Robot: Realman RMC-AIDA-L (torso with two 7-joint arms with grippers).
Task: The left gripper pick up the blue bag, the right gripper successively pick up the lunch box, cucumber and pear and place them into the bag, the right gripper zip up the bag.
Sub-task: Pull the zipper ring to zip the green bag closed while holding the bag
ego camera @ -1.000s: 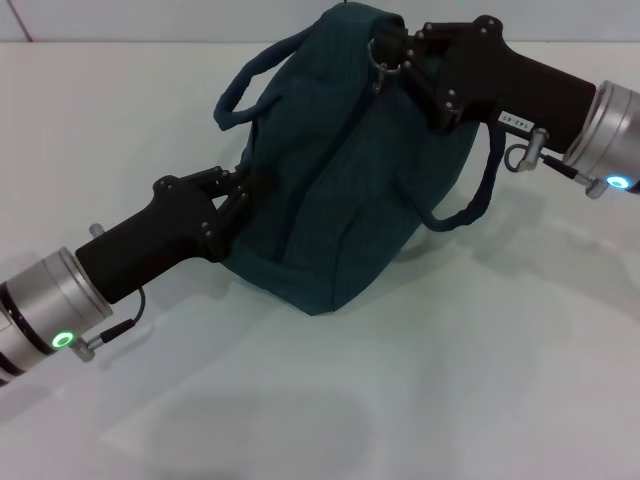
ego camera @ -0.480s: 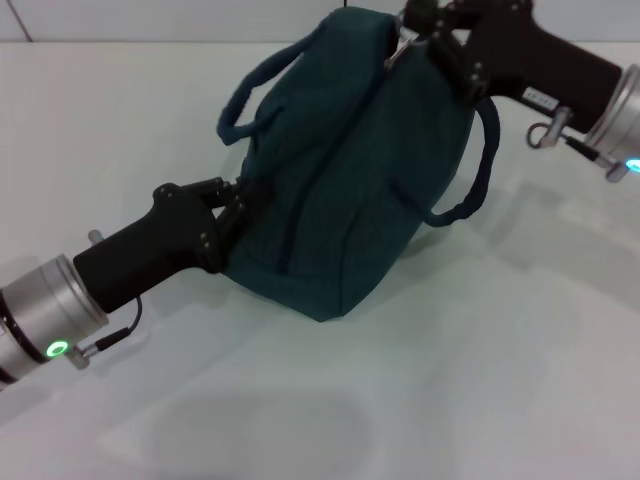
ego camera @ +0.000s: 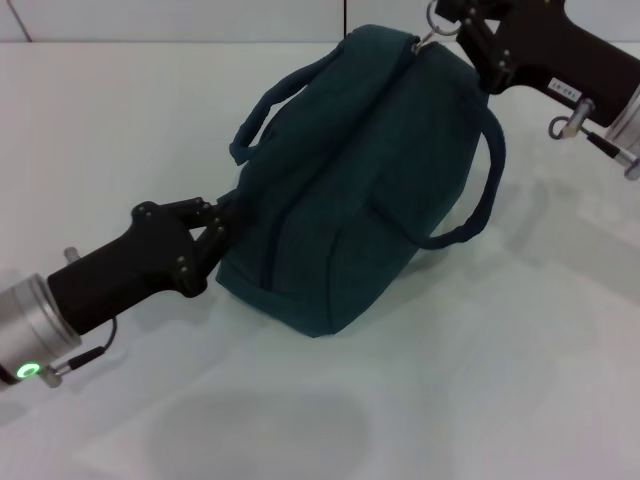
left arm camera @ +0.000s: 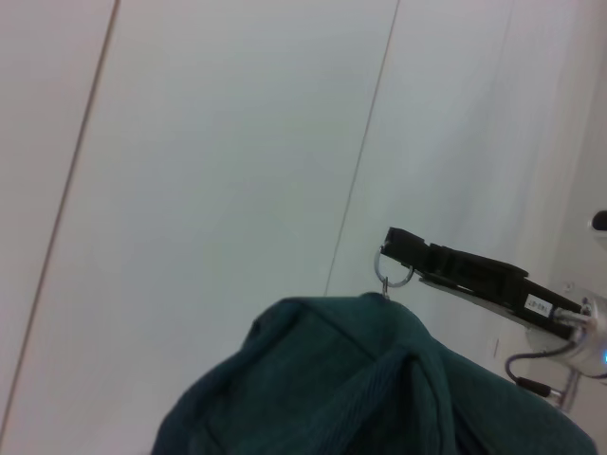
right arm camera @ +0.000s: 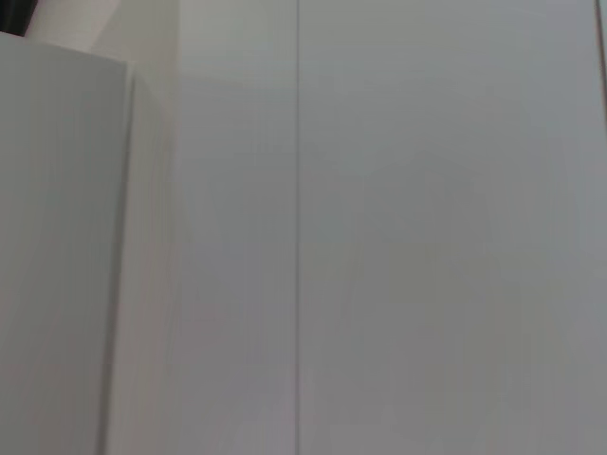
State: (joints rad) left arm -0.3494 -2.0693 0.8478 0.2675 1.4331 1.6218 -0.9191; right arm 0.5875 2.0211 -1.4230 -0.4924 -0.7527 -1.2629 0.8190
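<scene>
Dark teal-blue fabric bag [ego camera: 350, 190] with two looped carry handles, lying tilted on the white table [ego camera: 520, 380], zip line running closed along its top. Left black gripper [ego camera: 218, 225] clamped on the bag's near lower end, fingers pressed into the cloth. Right black gripper [ego camera: 447, 22] at the bag's far upper end, pinched together on the metal zipper pull ring [left arm camera: 395, 275], ring dangling just above the fabric.

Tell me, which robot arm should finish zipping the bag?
The right gripper, probably. It sits at the zipper ring on the blue bag's far top end, while the left gripper clamps the bag's near end, steadying it.
</scene>
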